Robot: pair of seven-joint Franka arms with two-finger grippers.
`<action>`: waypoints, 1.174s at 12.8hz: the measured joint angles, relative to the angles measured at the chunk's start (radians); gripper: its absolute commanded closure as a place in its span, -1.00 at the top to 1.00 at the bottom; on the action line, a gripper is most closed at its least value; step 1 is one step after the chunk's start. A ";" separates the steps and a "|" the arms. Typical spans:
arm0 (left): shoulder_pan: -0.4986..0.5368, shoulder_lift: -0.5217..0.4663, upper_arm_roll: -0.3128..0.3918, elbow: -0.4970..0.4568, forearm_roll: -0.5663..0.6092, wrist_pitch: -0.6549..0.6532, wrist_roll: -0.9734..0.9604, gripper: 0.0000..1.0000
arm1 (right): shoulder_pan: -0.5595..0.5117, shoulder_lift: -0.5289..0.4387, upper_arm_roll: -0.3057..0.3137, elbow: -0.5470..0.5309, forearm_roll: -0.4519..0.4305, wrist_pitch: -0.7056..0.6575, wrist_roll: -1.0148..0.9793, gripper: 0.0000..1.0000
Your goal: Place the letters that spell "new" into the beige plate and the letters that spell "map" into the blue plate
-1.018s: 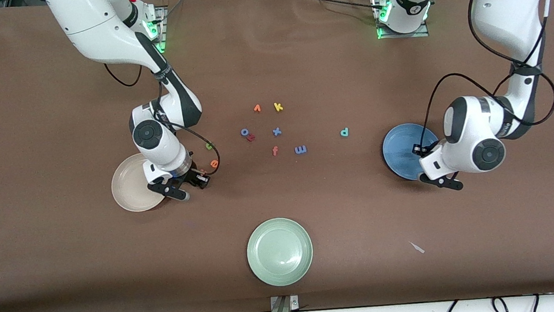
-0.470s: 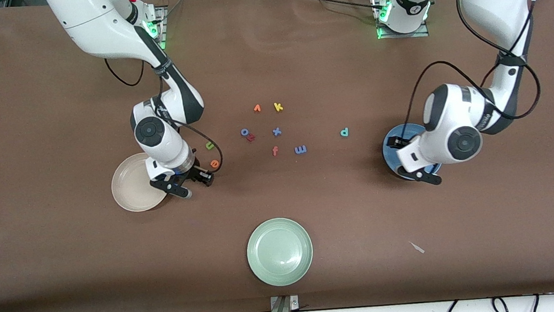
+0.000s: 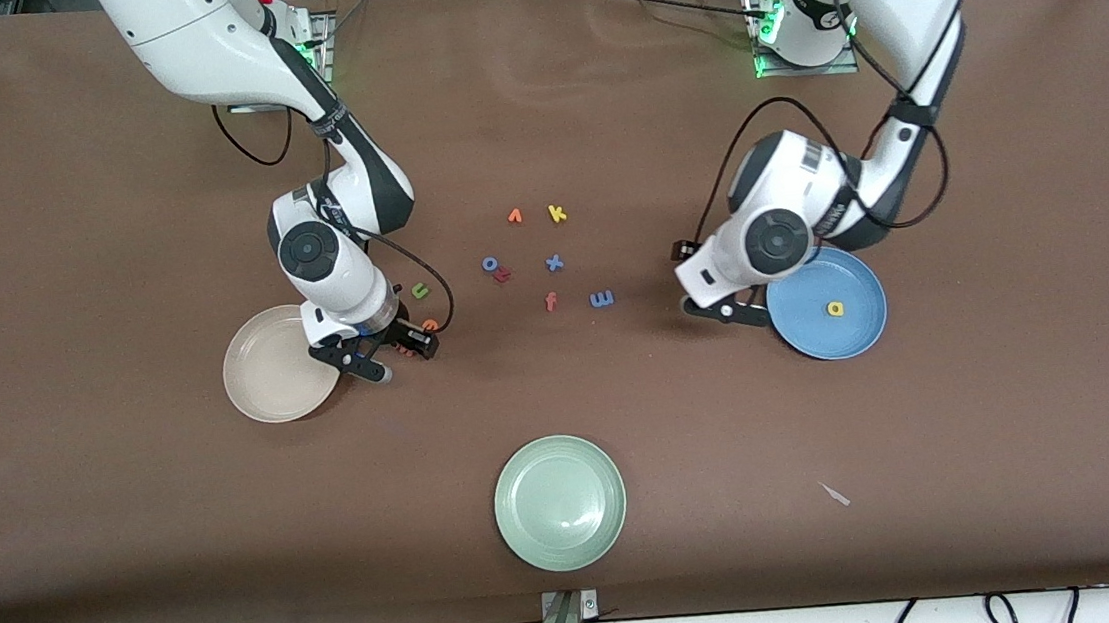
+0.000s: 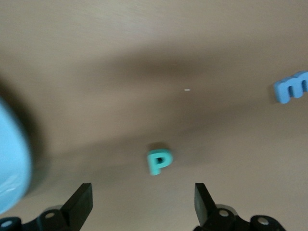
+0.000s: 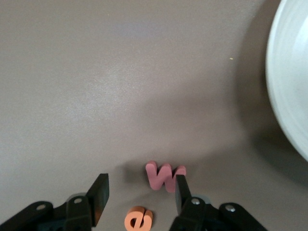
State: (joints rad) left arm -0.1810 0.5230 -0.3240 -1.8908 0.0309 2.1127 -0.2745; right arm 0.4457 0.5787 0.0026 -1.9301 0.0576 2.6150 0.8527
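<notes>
On the brown table lie 3 plates. The beige plate sits toward the right arm's end, the blue plate toward the left arm's end, and the pale green plate nearest the front camera.

The left gripper hangs low over the table at the blue plate's 9 o'clock edge in the front view, fingers spread wide and holding nothing. The teal p lies flat on the table just ahead of the gap between them, untouched, and the blue m lies farther toward the table's middle. The yellow a rests inside the blue plate.

The right gripper is down at the beige plate's 3 o'clock edge, fingers parted and gripping nothing. The pinkish-red w lies against one fingertip; the orange e lies on the table between the fingers. The green n lies at about 1 o'clock from this gripper.
</notes>
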 measured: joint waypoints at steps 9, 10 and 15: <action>-0.008 0.049 0.007 -0.095 0.091 0.167 -0.079 -0.52 | -0.001 -0.014 -0.001 -0.037 0.000 -0.001 0.050 0.28; -0.008 0.048 0.007 -0.095 0.091 0.167 -0.080 -0.75 | -0.001 -0.014 -0.002 -0.045 0.000 -0.001 0.040 0.28; -0.008 0.045 0.004 -0.082 0.091 0.167 -0.097 -0.96 | -0.003 -0.014 -0.007 -0.059 0.000 -0.001 -0.007 0.28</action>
State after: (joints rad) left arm -0.1894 0.5685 -0.3201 -1.9732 0.1217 2.2794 -0.3710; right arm 0.4431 0.5643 -0.0042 -1.9891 0.0577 2.6144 0.8460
